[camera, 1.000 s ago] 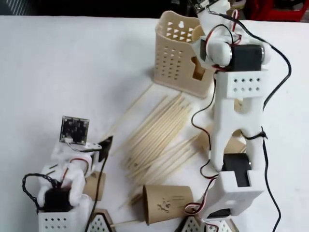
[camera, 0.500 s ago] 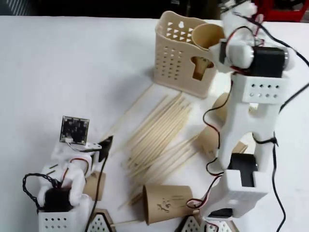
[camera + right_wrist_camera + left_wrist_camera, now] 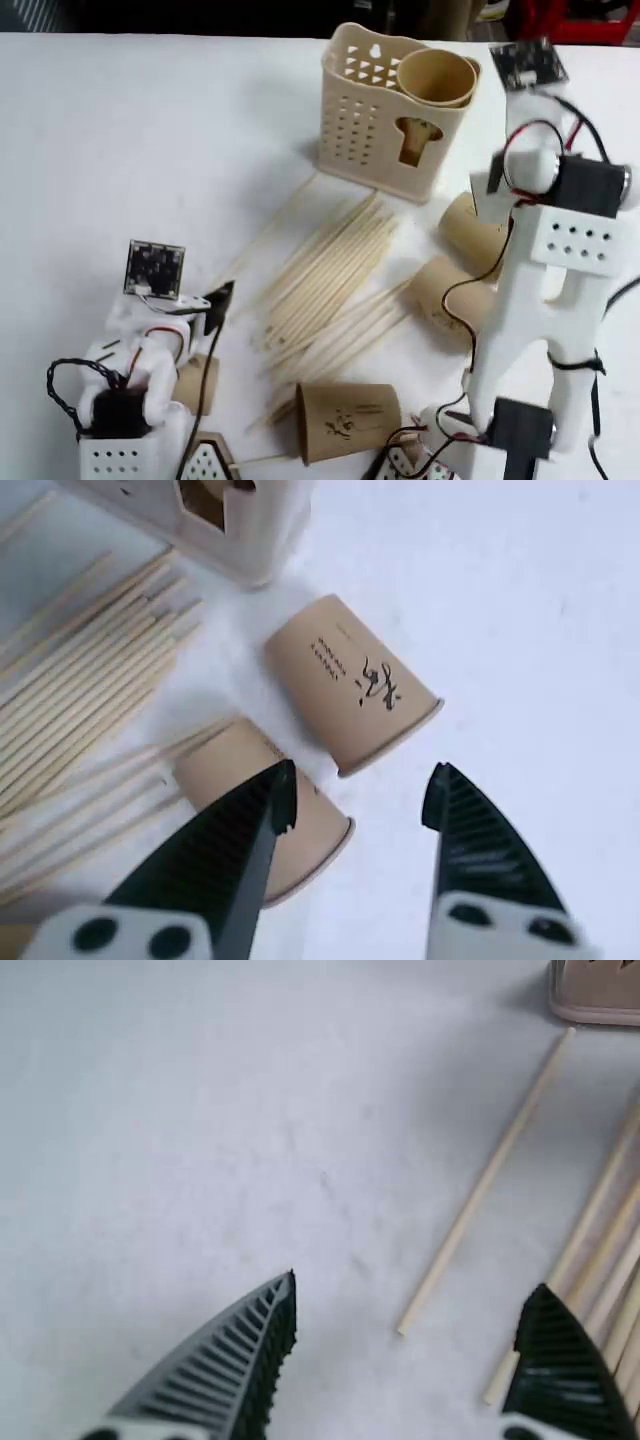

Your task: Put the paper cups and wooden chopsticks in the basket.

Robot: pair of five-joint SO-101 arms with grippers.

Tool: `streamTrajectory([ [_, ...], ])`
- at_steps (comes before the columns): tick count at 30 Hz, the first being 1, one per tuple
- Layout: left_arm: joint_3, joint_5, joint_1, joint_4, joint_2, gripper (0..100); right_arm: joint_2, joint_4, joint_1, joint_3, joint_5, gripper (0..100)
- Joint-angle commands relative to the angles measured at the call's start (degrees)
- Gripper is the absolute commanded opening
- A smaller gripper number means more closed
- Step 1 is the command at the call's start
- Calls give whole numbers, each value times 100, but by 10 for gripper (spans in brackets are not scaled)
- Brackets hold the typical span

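Paper cups: one (image 3: 437, 77) stands upright inside the basket (image 3: 385, 110), at its 3 o'clock end. The basket sits at 12 o'clock of the chopsticks (image 3: 330, 280). Two cups lie on their sides at 3 o'clock of that pile, one (image 3: 472, 232) just beside the other (image 3: 440, 292). A third (image 3: 348, 422) lies at 6 o'clock. All are tan card, tapered, and those whose walls face the camera carry dark print. The chopsticks are pale and thin, fanned loosely on the table (image 3: 150, 130); none can be seen in the basket.

Right gripper (image 3: 360, 785) hangs above the two side-lying cups, fingers spread and empty. Left gripper (image 3: 415, 1295) is likewise spread and empty, over bare table near a stray chopstick (image 3: 485, 1185).

Judged step: collect the next cup. You should take the cup under the fingers (image 3: 225, 760) across its wall near the rim, one finger on each side. Squeeze lightly, since thin card likely crushes and a round body may roll. Keep clear of its neighbour (image 3: 350, 685).
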Motion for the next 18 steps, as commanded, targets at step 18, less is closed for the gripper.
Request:
streamTrajectory([
  [18, -35, -70, -40, -141, -57, 347, -426, -3169, 892, 3640, -484, 209],
])
